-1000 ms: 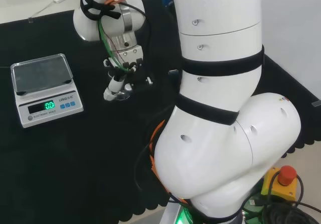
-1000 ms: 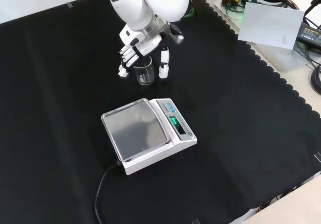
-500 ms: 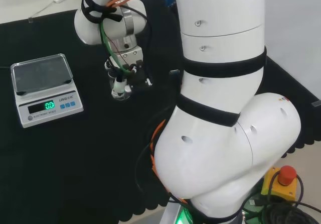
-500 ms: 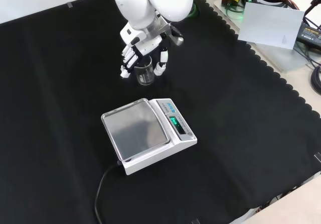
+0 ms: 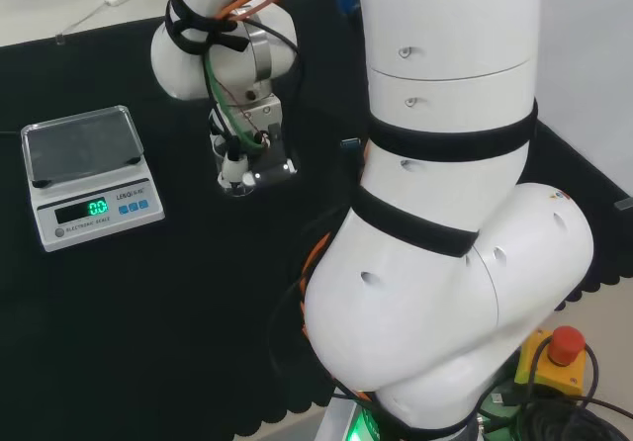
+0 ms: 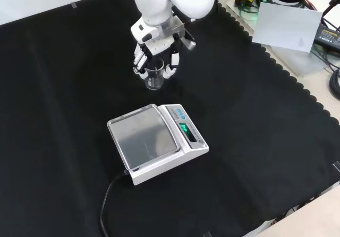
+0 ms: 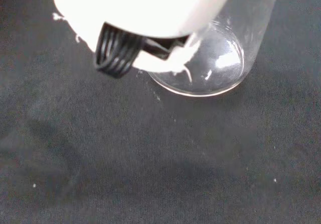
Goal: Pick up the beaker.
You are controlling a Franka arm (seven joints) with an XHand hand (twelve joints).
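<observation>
In the front view the scale (image 6: 157,142) sits near the middle of the black cloth (image 6: 64,88). Just beyond it stands the clear beaker (image 6: 154,77) — upright on the cloth. The hand (image 6: 155,56) reaches down over it, fingers (image 6: 139,61) and thumb curled around its sides — grasping the beaker.

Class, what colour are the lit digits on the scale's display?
Green, on the scale; the head view shows them best.

small clear glass beaker (image 6: 154,78): glossy, smooth | black cloth worktop (image 6: 255,141): matt, woven | white plastic scale (image 6: 156,143): dull steel pan
</observation>
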